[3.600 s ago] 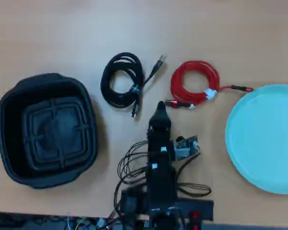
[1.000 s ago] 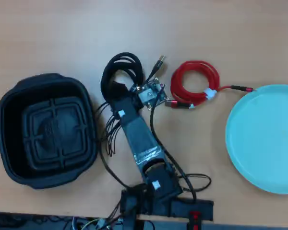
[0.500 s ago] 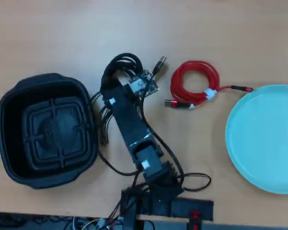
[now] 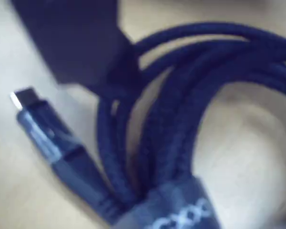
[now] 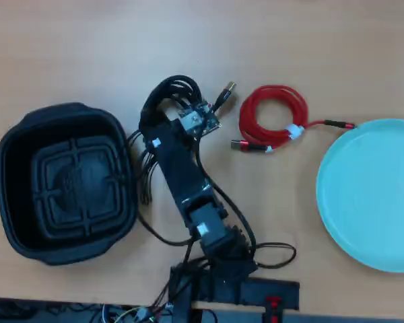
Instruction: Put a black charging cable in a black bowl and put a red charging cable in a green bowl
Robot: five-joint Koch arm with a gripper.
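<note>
The black charging cable fills the wrist view: a coiled cord with a tie at the bottom and a metallic plug at the left. One dark jaw of my gripper reaches from the top left down onto the coil; the other jaw is hidden. In the overhead view my gripper is over the black cable, right of the empty black bowl. The red charging cable lies on the table, left of the empty green bowl.
The arm's base and loose wires are at the bottom middle of the overhead view. Thin black robot wires hang beside the black bowl's right rim. The wooden table extends behind the cables.
</note>
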